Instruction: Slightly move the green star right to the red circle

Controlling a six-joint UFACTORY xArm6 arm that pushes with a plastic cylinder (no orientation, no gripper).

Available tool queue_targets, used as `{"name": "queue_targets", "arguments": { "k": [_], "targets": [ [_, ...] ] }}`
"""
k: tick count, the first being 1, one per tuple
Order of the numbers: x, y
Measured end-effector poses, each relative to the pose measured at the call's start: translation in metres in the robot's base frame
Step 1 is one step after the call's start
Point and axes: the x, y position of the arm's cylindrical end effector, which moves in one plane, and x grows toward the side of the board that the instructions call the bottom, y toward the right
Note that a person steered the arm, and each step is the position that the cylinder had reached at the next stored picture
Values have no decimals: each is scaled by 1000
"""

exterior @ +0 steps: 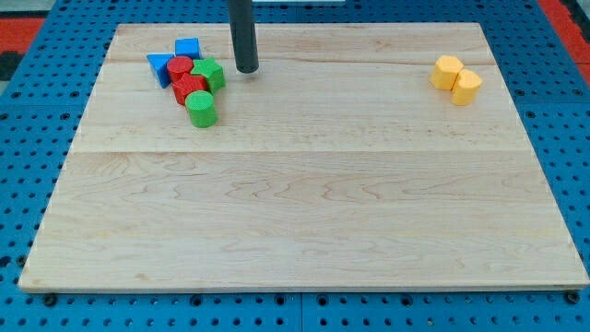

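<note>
The green star sits at the board's top left, pressed against the right side of the red circle. A second red block lies just below the red circle and touches the star's lower left. My tip stands a short way to the right of the green star, with a small gap between them. The rod rises out of the view's top.
A blue triangle and a blue cube touch the cluster's left and top. A green cylinder sits just below the red blocks. Two yellow blocks stand at the top right of the wooden board.
</note>
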Motion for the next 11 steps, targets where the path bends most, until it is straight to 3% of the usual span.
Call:
{"name": "queue_targets", "arguments": {
  "k": [1, 2, 5, 6, 9, 10, 11],
  "targets": [
    [0, 1],
    [40, -1],
    [45, -25],
    [70, -22],
    [68, -49],
    [68, -48],
    [101, -11]
  ]
}}
